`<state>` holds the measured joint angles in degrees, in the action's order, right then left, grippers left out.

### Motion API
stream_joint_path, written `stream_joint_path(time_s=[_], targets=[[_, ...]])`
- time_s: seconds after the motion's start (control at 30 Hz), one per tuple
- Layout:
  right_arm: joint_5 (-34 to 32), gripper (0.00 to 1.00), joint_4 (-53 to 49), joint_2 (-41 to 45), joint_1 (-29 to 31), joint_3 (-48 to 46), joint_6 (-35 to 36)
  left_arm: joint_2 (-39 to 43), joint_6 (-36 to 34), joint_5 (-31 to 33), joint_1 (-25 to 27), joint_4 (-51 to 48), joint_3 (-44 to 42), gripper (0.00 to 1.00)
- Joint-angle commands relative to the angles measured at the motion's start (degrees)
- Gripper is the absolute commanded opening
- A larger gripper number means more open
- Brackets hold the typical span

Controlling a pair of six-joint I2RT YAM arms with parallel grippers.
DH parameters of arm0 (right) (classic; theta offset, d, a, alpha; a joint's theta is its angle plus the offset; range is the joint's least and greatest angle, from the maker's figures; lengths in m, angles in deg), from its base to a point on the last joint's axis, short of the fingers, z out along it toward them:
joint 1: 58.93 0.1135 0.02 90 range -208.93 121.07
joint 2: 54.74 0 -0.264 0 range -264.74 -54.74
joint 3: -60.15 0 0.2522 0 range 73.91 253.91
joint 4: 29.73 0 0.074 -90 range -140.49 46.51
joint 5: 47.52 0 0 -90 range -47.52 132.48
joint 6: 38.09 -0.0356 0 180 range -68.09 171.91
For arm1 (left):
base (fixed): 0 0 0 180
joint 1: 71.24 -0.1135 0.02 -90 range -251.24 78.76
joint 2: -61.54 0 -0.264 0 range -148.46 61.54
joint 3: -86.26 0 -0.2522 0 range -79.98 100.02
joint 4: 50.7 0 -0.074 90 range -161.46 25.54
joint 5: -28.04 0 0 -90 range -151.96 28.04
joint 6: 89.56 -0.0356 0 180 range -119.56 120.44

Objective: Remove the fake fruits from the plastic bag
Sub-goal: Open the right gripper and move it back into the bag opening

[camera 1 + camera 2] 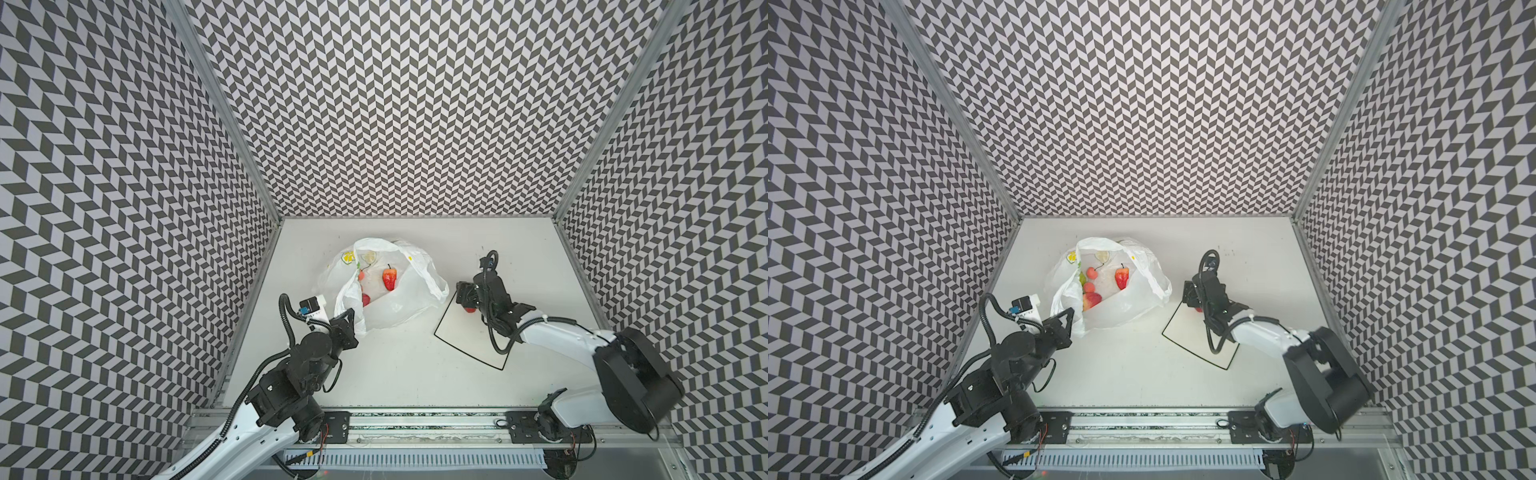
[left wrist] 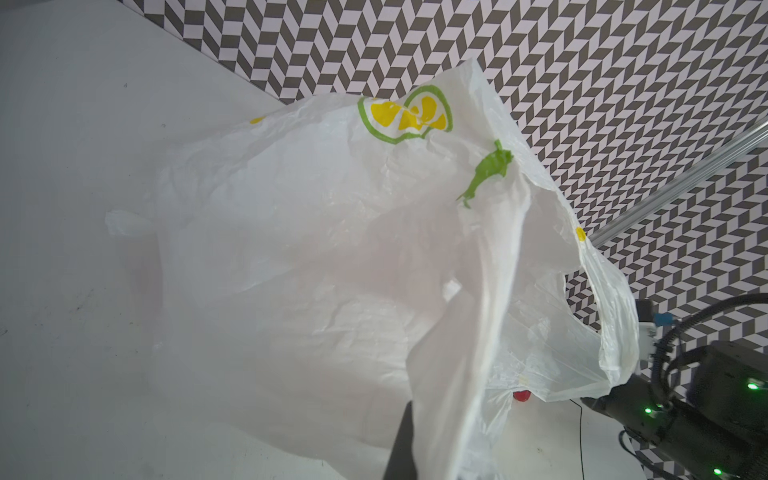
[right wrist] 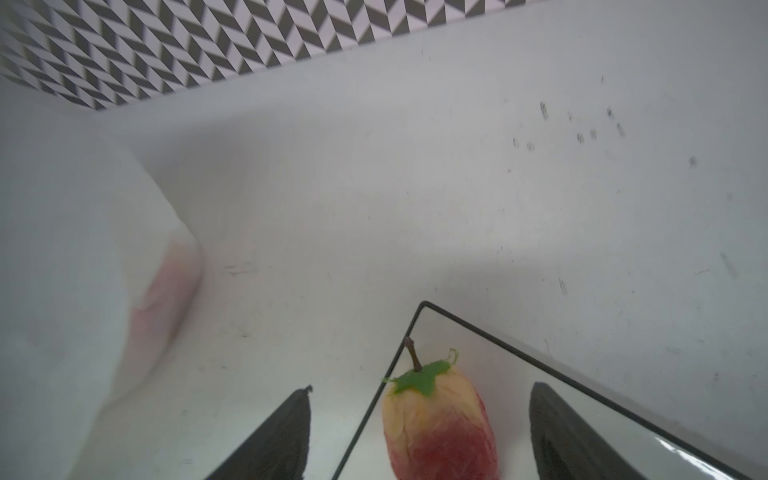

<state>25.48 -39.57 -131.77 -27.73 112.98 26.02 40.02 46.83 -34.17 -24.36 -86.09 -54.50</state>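
The plastic bag [image 1: 419, 291] [image 1: 1138, 303] lies crumpled with its mouth open, left of the table's middle. Inside it are a red strawberry [image 1: 389, 278] [image 1: 1121, 277], two small red cherries [image 1: 1091, 273] and another strawberry [image 1: 1092, 300]. My left gripper [image 1: 351, 320] [image 1: 1068, 318] is shut on the bag's near rim and holds it up; one dark finger [image 2: 403, 449] shows beside the plastic. My right gripper [image 1: 465, 297] [image 3: 422, 386] stands open over a strawberry [image 3: 440, 428] [image 1: 470, 309]. That strawberry rests free on the sheet's far corner, touching neither finger.
A flat white sheet with a black border [image 1: 469, 340] [image 1: 1200, 336] lies right of the bag, under my right arm. Patterned walls close the table on three sides. A metal rail [image 1: 415, 419] runs along the front edge.
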Motion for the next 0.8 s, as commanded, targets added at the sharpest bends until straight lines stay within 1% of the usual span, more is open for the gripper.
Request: stream_joint_path(time_s=[0.0,0.13,0.23,0.33,0.43,0.53,0.6,0.67,0.77], targets=[[3.43,0.79,-3.95,9.79,-0.35,-1.0,0.5,0.52,0.83,0.87,0.15,-2.5,1.69,0.0],[10.19,0.72,-5.31,20.83,1.19,-2.54,0.98,0.42,0.42,0.62,0.24,-2.46,1.79,0.0],[10.86,0.66,-7.36,25.06,6.98,-1.31,1.77,0.42,-0.19,0.51,0.17,-2.11,1.86,0.0],[8.45,0.62,-7.79,25.52,15.26,0.54,1.92,0.47,-0.98,0.73,0.22,-2.09,2.25,0.0],[5.95,0.61,-6.12,21.6,22.82,2.89,2.74,0.51,-1.39,0.94,0.19,-2.28,2.64,0.0],[3.29,0.59,-4.63,13.93,28.53,6.25,4.7,0.6,-1.61,0.96,0.18,-2.4,2.82,0.0],[3.17,0.57,-3.94,7.83,30.55,9.49,5.92,0.69,-1.74,0.97,0.16,-2.31,2.84,0.0],[3.72,0.57,-3.8,1.14,31.09,13.69,7.05,0.72,-2.13,0.78,0.23,-1.76,2.67,0.0],[1.11,0.55,-4.19,-8.37,31.04,20.28,7.49,0.3,-2.53,0.17,0.16,-1.0,2.7,0.0]])
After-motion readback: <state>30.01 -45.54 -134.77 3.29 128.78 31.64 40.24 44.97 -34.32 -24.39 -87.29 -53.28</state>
